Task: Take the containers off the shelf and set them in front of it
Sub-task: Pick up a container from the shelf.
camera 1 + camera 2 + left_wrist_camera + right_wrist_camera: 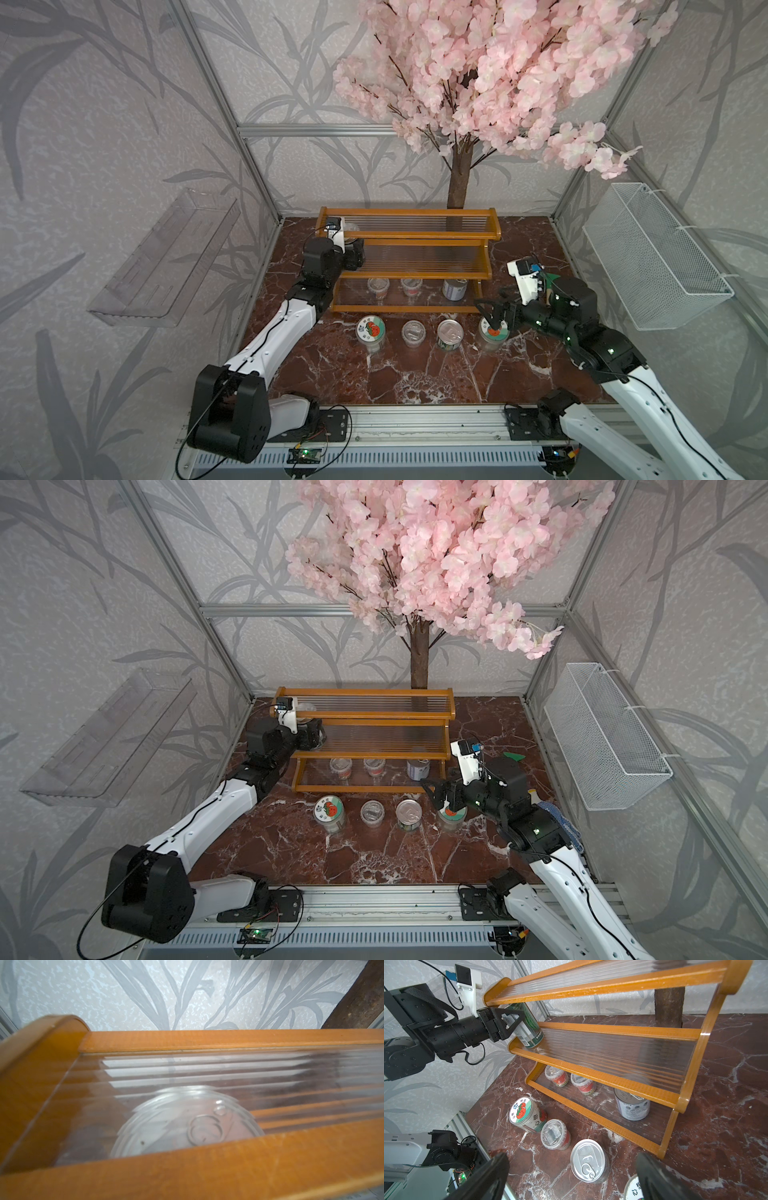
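Marble counter [415, 374], four containers [412, 332] fronting wooden shelf [409, 241]. Left pincer [522, 1022] flanking green-labelled tin [532, 1028] at middle tier [612, 1049] end, grip unclear: squeeze squarely, lift slightly, withdraw level. Right pincer [571, 1159] spread wide over tomato-lid jar [493, 332].

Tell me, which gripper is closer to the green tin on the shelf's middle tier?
Left. The left gripper straddles the green tin; the right gripper hangs over a tomato-lidded jar in front of the shelf.

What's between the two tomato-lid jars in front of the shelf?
A clear lidded cup, then a pull-tab tin, side by side; visible in both top views.
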